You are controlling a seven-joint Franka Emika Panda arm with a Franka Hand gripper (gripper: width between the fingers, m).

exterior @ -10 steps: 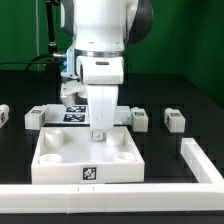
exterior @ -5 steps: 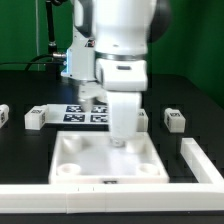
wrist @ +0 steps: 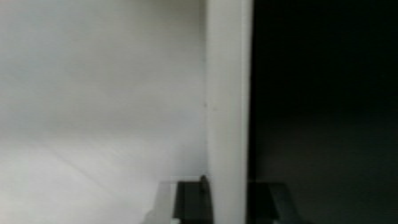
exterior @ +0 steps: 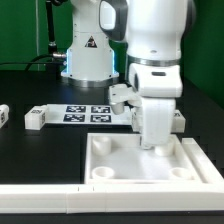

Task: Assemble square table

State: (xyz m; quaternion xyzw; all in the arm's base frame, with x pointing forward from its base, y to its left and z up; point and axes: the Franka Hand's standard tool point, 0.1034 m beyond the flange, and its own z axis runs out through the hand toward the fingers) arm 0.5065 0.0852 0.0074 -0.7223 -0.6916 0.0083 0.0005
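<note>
The white square tabletop (exterior: pixel 120 160) lies tray-side up at the exterior view's right, with round sockets in its corners. Its right side sits against the white border bar (exterior: pixel 205 152). My gripper (exterior: pixel 152 143) stands over the tabletop's far rim and is shut on it. In the wrist view the white rim (wrist: pixel 228 100) runs between my two dark fingers (wrist: pixel 187 205), and the gripper (wrist: pixel 228 203) straddles it. White block legs lie on the black table: one (exterior: pixel 35 118) at the left, one (exterior: pixel 2 113) at the left edge, one (exterior: pixel 180 121) partly hidden behind my gripper.
The marker board (exterior: pixel 85 112) lies behind the tabletop near the arm's base. The border bar also runs along the front edge (exterior: pixel 40 195) and forms a corner at the right. A green wall stands behind.
My gripper has dragged the tabletop toward the exterior view's right, from the middle to the border bar's corner. The legs and the marker board have not moved.
</note>
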